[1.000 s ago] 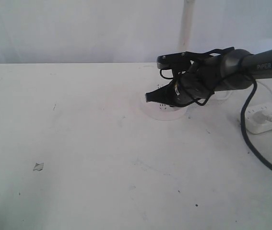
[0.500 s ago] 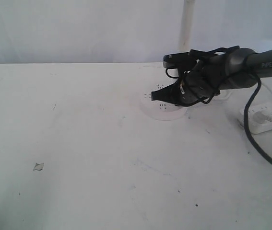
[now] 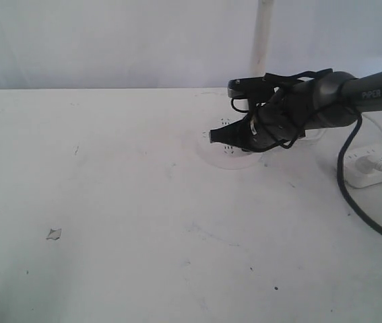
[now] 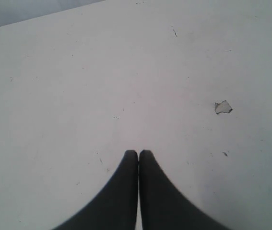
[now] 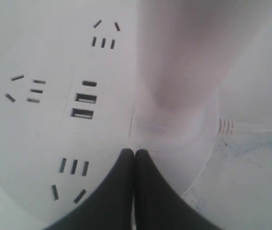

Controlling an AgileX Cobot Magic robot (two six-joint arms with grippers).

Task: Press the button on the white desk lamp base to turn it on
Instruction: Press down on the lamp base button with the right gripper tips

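Observation:
The white desk lamp base is a round flat puck with dark socket slots and USB ports; its tall stem rises from it. A faint small oval, the button, shows at the stem's foot, just beyond my right gripper, which is shut and empty. In the exterior view the right gripper hangs low over the base, below the stem. My left gripper is shut and empty over bare table, out of the exterior view.
A white power strip with a plug lies at the right edge, and the arm's black cable loops past it. A small chip marks the white table at the left, seen also as the chip in the left wrist view.
The right gripper and wrist shifted slightly to the right over the lamp base, then almost held still. Its jaws stayed shut.

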